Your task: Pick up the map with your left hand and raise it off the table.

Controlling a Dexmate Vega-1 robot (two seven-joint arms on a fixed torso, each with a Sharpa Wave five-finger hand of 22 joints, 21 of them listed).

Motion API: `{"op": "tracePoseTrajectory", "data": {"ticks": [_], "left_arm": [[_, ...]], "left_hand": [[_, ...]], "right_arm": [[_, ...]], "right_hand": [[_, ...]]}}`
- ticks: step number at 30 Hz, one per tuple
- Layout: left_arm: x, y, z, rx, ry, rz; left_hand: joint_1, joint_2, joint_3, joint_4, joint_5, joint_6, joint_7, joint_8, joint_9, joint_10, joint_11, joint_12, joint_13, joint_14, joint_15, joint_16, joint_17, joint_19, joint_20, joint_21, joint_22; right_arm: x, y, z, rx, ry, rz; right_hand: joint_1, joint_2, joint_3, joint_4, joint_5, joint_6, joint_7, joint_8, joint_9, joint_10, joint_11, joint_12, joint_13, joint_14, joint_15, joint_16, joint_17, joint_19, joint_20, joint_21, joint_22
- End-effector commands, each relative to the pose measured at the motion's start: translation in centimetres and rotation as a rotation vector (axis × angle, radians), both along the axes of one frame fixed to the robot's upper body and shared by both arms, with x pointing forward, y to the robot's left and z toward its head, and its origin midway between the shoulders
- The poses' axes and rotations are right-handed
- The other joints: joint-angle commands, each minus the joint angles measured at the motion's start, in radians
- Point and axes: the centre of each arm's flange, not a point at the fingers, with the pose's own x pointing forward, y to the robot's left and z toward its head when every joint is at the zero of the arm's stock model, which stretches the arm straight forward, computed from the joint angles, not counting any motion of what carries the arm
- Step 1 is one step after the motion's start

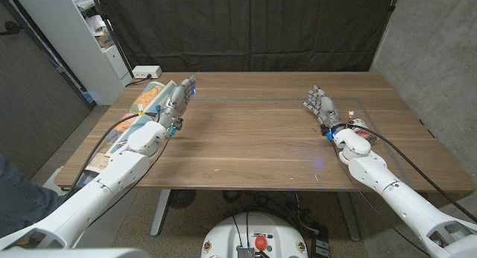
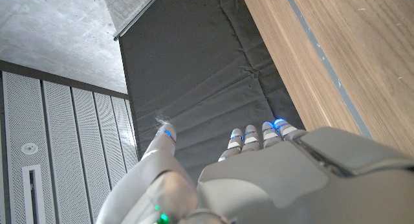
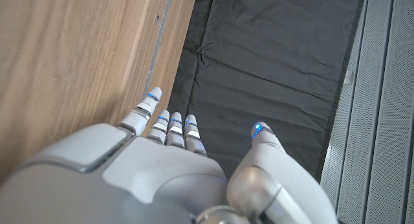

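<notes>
Spanning the scene is one wooden tabletop (image 1: 253,131), a black curtain (image 1: 238,27) hanging behind it and a white shelf unit (image 1: 74,34) at the far left. One map (image 1: 141,101) lies along the tabletop's left edge, partly under the left hand (image 1: 179,98); both it and the right hand (image 1: 319,103) have fingers apart, holding nothing

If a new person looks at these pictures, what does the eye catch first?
Probably the colourful map at the wooden table's far left edge, partly under the left robot hand, whose fingers extend past the map's right edge. Opposite, the right robot hand stands open near the right side, holding nothing.
</notes>
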Motion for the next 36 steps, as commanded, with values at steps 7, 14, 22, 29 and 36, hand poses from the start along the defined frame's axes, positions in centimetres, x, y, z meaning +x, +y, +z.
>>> {"op": "tracePoseTrajectory", "data": {"ticks": [7,14,22,29,36], "left_arm": [[-1.7,1.3,1.0,0.028,-0.024,0.049],[-2.1,1.6,1.3,0.046,-0.017,0.066],[-2.9,2.0,1.6,0.088,-0.018,0.088],[-3.9,2.7,1.6,0.108,-0.020,0.118],[-5.0,3.6,1.2,0.115,-0.018,0.152]], "left_hand": [[0.011,0.007,0.001,-0.007,-0.002,0.009,0.025,0.006,0.002,0.013,0.003,0.009,0.003,0.007,0.003,0.008,0.002,0.003,0.003,0.005,0.004],[0.013,0.008,0.002,-0.009,-0.003,0.011,0.025,0.006,0.002,0.015,0.004,0.009,0.003,0.009,0.003,0.008,0.002,0.003,0.006,0.004,0.003],[0.015,0.009,0.002,-0.012,-0.004,0.012,0.024,0.005,0.002,0.015,0.003,0.009,0.003,0.010,0.002,0.008,0.002,0.002,0.007,0.004,0.003],[0.017,0.010,0.003,-0.014,-0.004,0.012,0.025,0.005,0.002,0.017,0.003,0.009,0.003,0.011,0.002,0.008,0.002,0.001,0.009,0.003,0.003],[0.019,0.011,0.003,-0.016,-0.005,0.014,0.024,0.005,0.002,0.019,0.003,0.010,0.003,0.013,0.004,0.008,0.002,0.002,0.009,0.003,0.003]], "right_arm": [[0.1,-0.6,-0.2,0.004,0.008,-0.007],[0.1,-0.9,-0.2,0.008,0.009,-0.008],[0.0,-1.0,-0.4,0.012,0.009,-0.010],[0.0,-1.2,-0.8,0.018,0.017,-0.010],[-0.2,-1.1,-0.7,0.014,0.012,-0.007]], "right_hand": [[0.003,0.005,0.004,-0.003,0.005,0.013,0.000,0.003,0.001,-0.002,0.007,0.007,0.005,0.000,0.008,0.004,0.001,-0.003,-0.002,0.004,0.002],[0.003,0.006,0.003,-0.004,0.005,0.014,0.000,0.003,0.001,-0.002,0.005,0.006,0.005,0.000,0.008,0.004,0.000,-0.003,-0.002,0.005,0.002],[0.002,0.007,0.003,-0.004,0.005,0.013,0.001,0.002,0.002,0.000,0.008,0.007,0.005,0.001,0.008,0.005,-0.001,-0.003,-0.002,0.005,0.002],[0.002,0.008,0.002,-0.004,0.005,0.014,0.000,0.002,0.002,0.000,0.005,0.007,0.005,0.002,0.009,0.005,-0.002,-0.003,-0.002,0.006,0.002],[0.002,0.008,0.001,-0.005,0.005,0.014,0.000,0.002,0.002,0.001,0.006,0.007,0.005,0.000,0.009,0.005,-0.002,-0.002,-0.003,0.006,0.002]]}}
